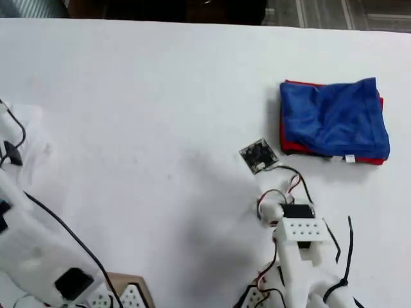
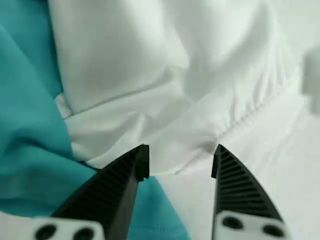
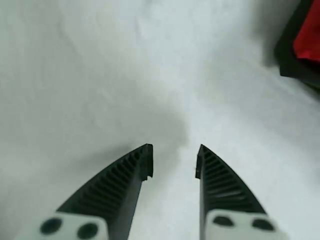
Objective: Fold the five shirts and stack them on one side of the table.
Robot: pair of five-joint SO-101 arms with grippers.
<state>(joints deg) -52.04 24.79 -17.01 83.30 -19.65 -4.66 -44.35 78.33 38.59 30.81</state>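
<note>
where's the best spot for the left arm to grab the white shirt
Grip the white shirt at its rumpled edge, which lies between the left gripper's open jaws. Come straight down from above, keeping off the teal shirt lying against it, so only white fabric is pinched. The folds there likely give a ridge to pinch.

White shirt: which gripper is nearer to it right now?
Left. The left gripper hangs just over the hem of the white shirt, jaws open, with the teal shirt beside it. The right gripper is over bare table near the folded blue-and-red stack.
</note>
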